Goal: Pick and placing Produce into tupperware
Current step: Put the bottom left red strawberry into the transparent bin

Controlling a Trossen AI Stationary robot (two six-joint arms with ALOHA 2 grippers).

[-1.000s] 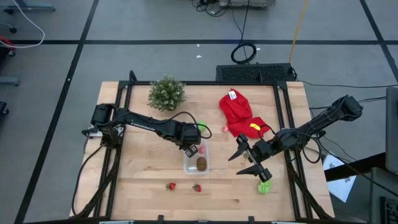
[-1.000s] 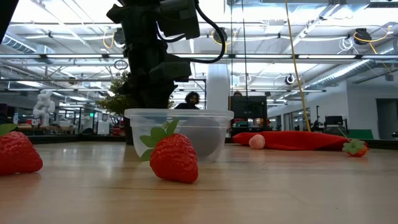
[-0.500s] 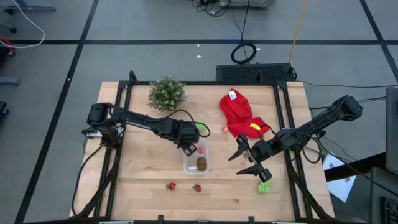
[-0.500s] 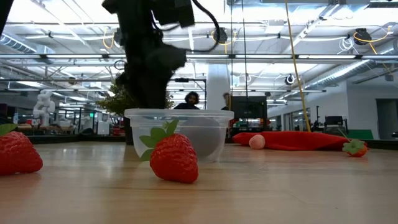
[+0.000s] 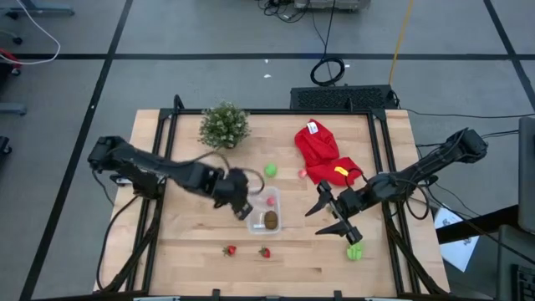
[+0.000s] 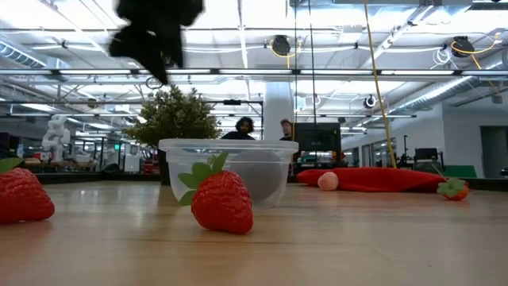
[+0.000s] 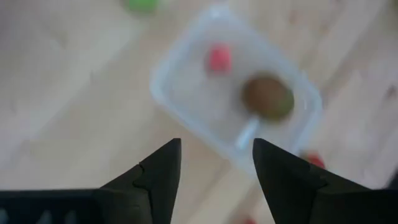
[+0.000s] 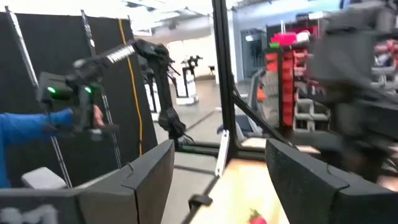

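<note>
- Table [image 5: 192,251]: the wooden top carries the bushy plant [image 5: 224,124] at the far edge and the red cloth [image 5: 320,152] to its right.
- Left gripper [image 5: 242,197]: it hangs above the table just left of the tupperware [image 5: 265,211], with its fingers parted and nothing between them.
- Right gripper [image 5: 336,216]: it waits well to the right of the tub, its jaws spread wide and empty, with a green piece [image 5: 355,251] just in front of it.
- Tupperware: the clear tub sits near the table's middle and holds a brown oval [image 5: 271,221] and a small pink piece [image 5: 272,201]. The left wrist view looks down into it past the open fingers [image 7: 158,171] and shows both items inside; the low view shows a rounded item dimly through its wall [image 6: 262,171].
- Loose produce: two strawberries [image 5: 230,249] [image 5: 265,252] lie in front of the tub. A round green piece [image 5: 270,170] and another pink piece [image 5: 302,174] lie behind it, near the cloth.
- Low view only: people stand in the room beyond the tub.
</note>
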